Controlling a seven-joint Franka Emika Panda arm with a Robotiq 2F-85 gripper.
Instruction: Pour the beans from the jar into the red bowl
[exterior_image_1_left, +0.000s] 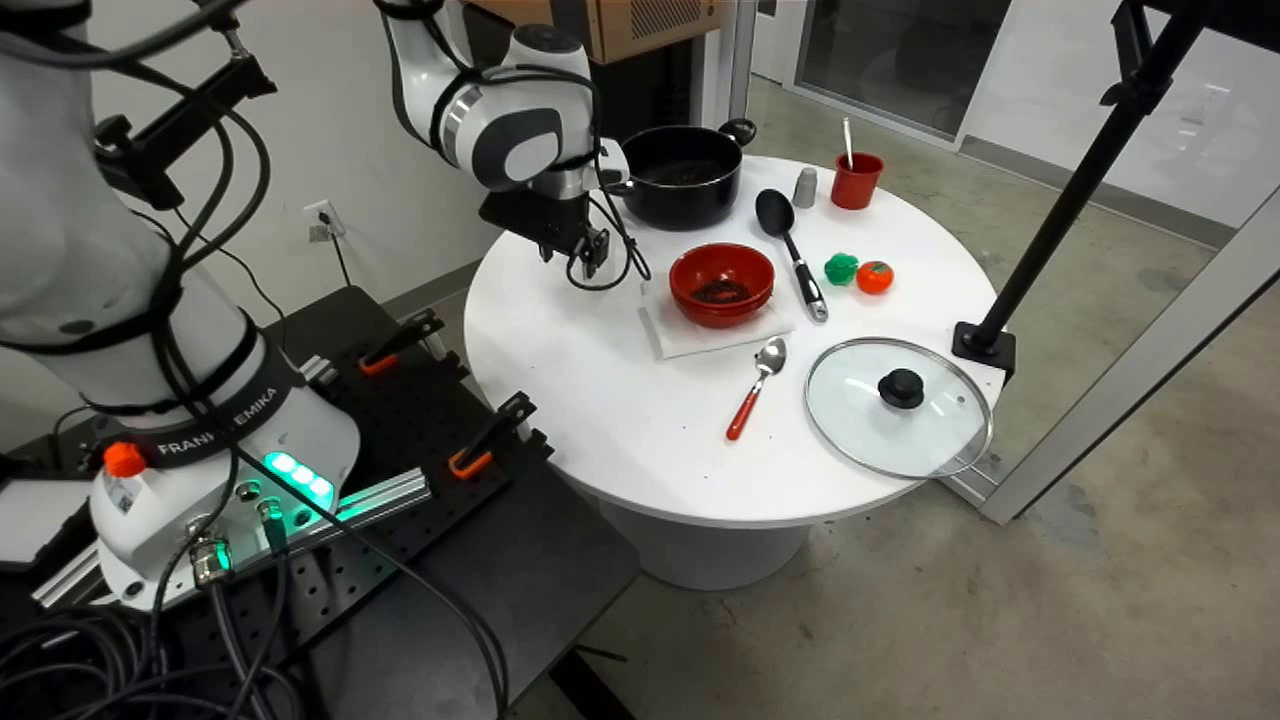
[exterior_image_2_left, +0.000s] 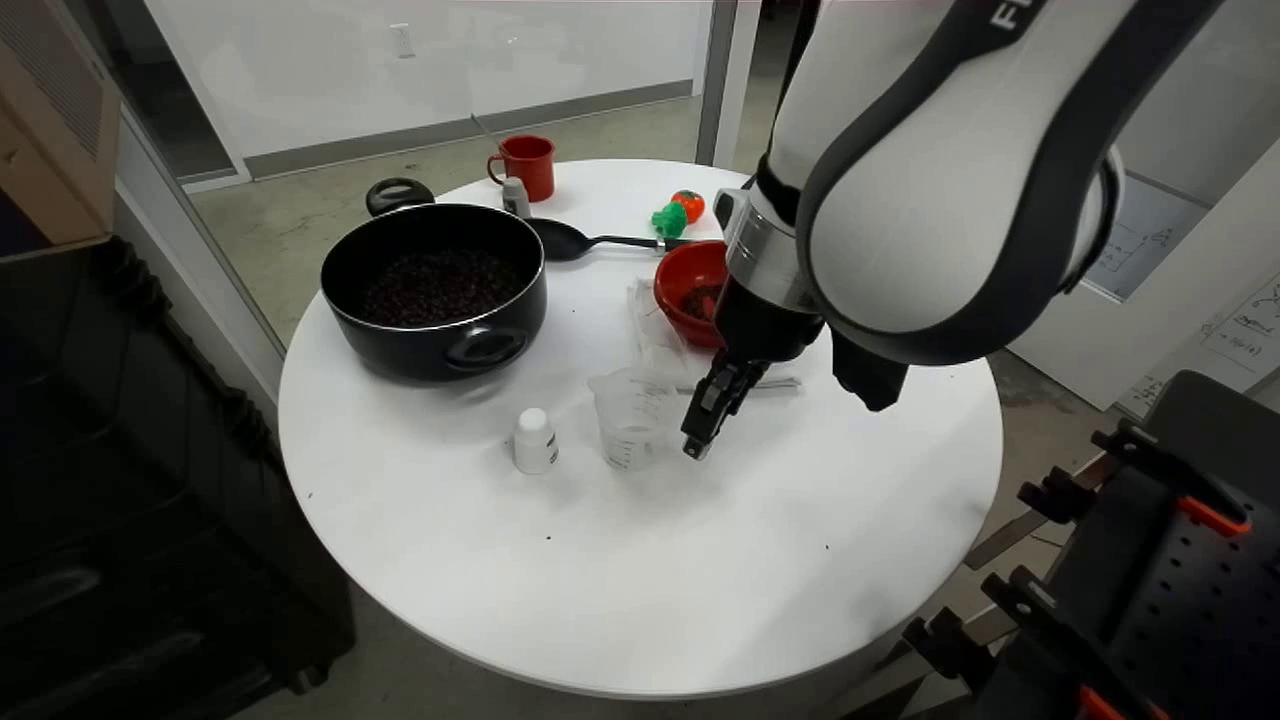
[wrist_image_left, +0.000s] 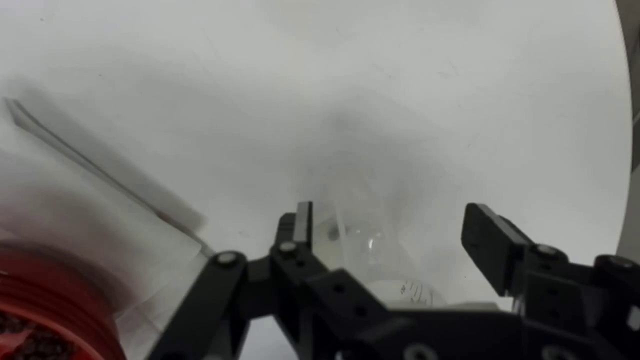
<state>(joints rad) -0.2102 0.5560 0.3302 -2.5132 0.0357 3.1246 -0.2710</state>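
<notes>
The clear jar (exterior_image_2_left: 630, 420), with dark scale marks, stands upright on the white table in an exterior view. I see no beans in it. In the wrist view the jar (wrist_image_left: 370, 245) shows between and below my fingers. My gripper (wrist_image_left: 387, 225) is open and holds nothing. In an exterior view the gripper (exterior_image_2_left: 697, 445) is just beside the jar, apart from it, fingers pointing down. The red bowl (exterior_image_1_left: 720, 316) sits on a white napkin with some dark beans inside. The red bowl also shows in an exterior view (exterior_image_2_left: 668, 305), partly behind the arm, and in the wrist view (wrist_image_left: 55, 290).
A black pot (exterior_image_2_left: 430, 345) with many dark beans stands at the back. A small white bottle (exterior_image_2_left: 535, 442) is beside the jar. A black spoon (exterior_image_1_left: 790, 240), a red-handled spoon (exterior_image_1_left: 755, 390), a glass lid (exterior_image_1_left: 850, 410) and a red cup (exterior_image_1_left: 856, 184) also lie or stand on the table.
</notes>
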